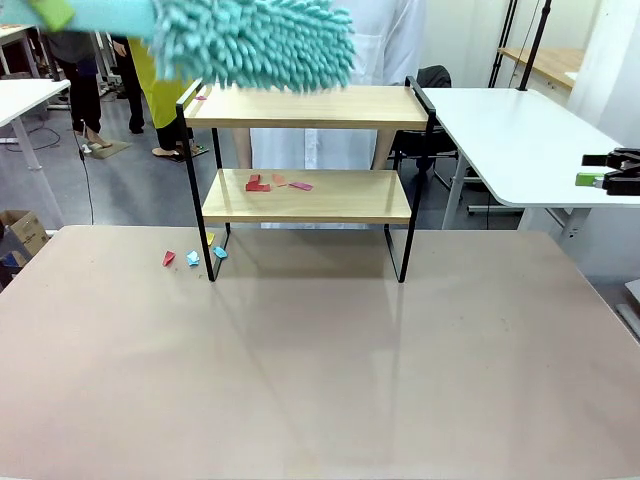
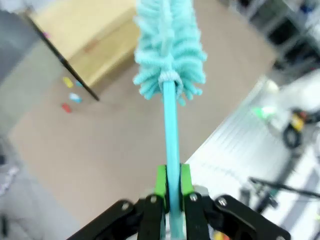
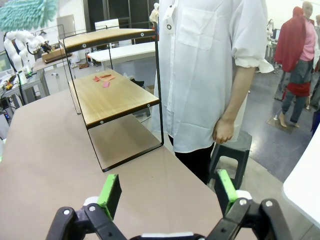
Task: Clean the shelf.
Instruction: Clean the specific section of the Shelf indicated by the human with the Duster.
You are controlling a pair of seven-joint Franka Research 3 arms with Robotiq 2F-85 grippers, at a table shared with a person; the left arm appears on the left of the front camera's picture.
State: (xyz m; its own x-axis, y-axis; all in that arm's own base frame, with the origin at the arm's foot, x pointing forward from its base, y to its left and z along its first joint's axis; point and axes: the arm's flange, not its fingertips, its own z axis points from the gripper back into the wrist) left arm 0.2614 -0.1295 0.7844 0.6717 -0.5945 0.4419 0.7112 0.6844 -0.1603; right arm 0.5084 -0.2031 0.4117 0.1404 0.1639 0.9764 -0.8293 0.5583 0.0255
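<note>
**Duster in the air in front of the shelf**

We see the brown table (image 1: pixel 320 380) with the shelf (image 1: pixel 305 150) standing at its far side, just in front of a person (image 3: pixel 210 75) in a white shirt. From the front, the teal duster (image 1: pixel 255 40) hangs high in the air, nearer to us than the shelf; it does not touch the top board. The left wrist view adds the grip: the left gripper (image 2: pixel 173 182) clamps the duster's handle between its green pads. The right wrist view adds the right gripper (image 3: pixel 167 187), jaws wide, holding nothing. On the lower board lie red scraps (image 1: pixel 262 184); coloured scraps (image 1: pixel 192 257) lie on the table beside the shelf's left front leg.
</note>
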